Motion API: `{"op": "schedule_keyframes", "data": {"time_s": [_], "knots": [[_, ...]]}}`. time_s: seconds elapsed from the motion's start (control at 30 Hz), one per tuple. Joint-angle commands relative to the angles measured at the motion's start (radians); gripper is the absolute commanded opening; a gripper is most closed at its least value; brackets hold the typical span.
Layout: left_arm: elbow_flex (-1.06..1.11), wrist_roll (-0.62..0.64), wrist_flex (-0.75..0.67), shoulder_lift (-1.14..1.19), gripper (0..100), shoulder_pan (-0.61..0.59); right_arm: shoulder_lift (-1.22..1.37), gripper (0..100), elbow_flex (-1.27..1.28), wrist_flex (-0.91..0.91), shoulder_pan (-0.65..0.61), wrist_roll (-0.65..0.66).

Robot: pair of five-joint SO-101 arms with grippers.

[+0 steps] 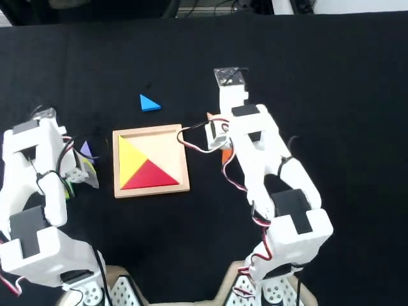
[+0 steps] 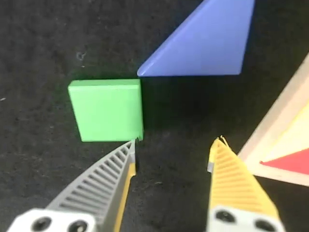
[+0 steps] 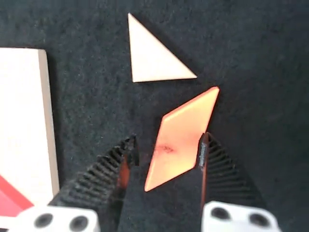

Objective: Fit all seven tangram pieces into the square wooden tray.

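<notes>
The square wooden tray (image 1: 151, 185) holds a yellow triangle (image 1: 132, 157) and a red triangle (image 1: 150, 174). To its left, my left gripper (image 2: 175, 145) stands open low over the black table, its grey finger's tip at a corner of the green square (image 2: 107, 110). A purple-blue triangle (image 2: 207, 41) lies just beyond the square, and the tray's corner (image 2: 282, 121) is beside the yellow finger. Right of the tray, my right gripper (image 3: 167, 145) is open and straddles the orange parallelogram (image 3: 181, 137). A pale triangle (image 3: 152, 53) lies just past it.
A small blue triangle (image 1: 150, 103) lies alone behind the tray. The tray's edge (image 3: 46, 121) runs close beside my right gripper. Black cloth covers the table, and both arm bases stand at the front edge.
</notes>
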Motion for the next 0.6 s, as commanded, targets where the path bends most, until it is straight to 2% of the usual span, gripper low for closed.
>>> {"op": "schedule_keyframes", "data": {"time_s": [0.0,0.2,0.37,0.57], "knots": [[0.008,0.011,-0.035,-0.015,24,-0.007,0.001,20.5,-0.051,0.011,0.029,0.038],[0.008,0.011,-0.037,-0.015,24,-0.007,0.051,20.4,-0.084,0.029,0.018,0.044],[0.010,0.011,-0.037,-0.015,24,-0.007,-0.050,20.4,-0.130,0.129,0.014,0.044],[0.010,0.011,-0.037,-0.014,24,-0.005,-0.088,20.4,-0.016,0.002,-0.035,0.049]]}}
